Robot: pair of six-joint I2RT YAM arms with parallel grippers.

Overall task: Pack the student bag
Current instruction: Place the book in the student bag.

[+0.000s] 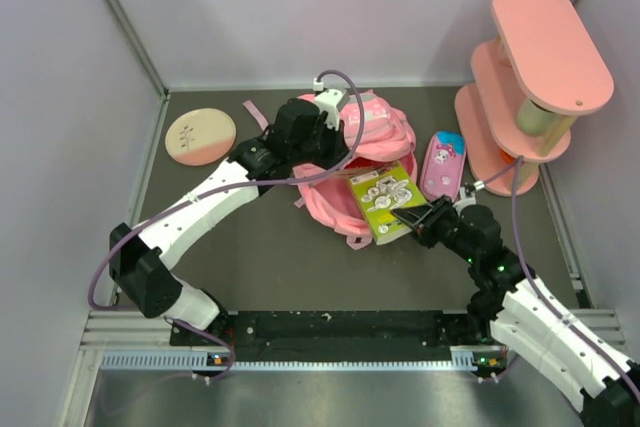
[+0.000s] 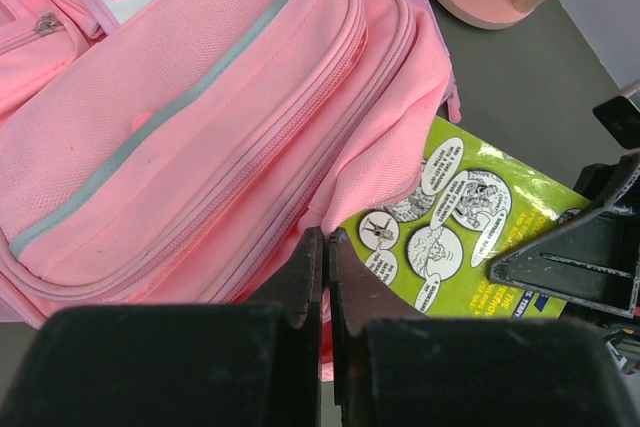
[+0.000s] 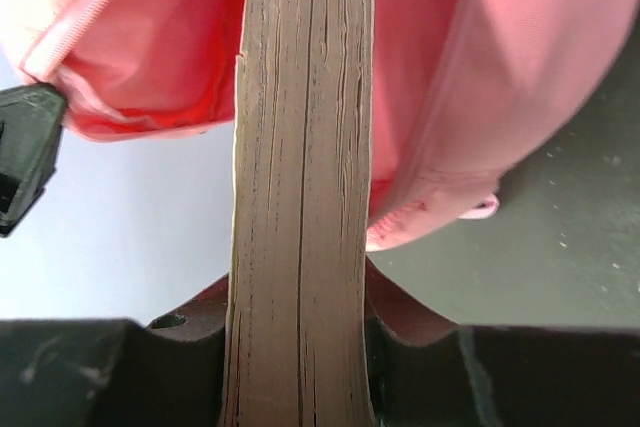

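Note:
The pink student bag (image 1: pixel 385 137) lies in the middle of the table, its opening towards the front. My left gripper (image 1: pixel 338 165) is shut on the pink fabric edge of the bag's opening (image 2: pixel 345 182); the left wrist view shows its tips (image 2: pixel 327 242) pinching the cloth. My right gripper (image 1: pixel 412 215) is shut on a green book (image 1: pixel 385 199) with cartoon pictures, whose far end lies at the bag's mouth. In the right wrist view the book's page edge (image 3: pixel 300 147) stands between the fingers (image 3: pixel 300 297), with pink bag fabric (image 3: pixel 150 37) around its far end.
A small pink cartoon pencil case (image 1: pixel 442 164) lies right of the bag. A pink tiered shelf (image 1: pixel 530 77) stands at the back right. A round pink disc (image 1: pixel 200 137) lies at the back left. Grey walls close in the table.

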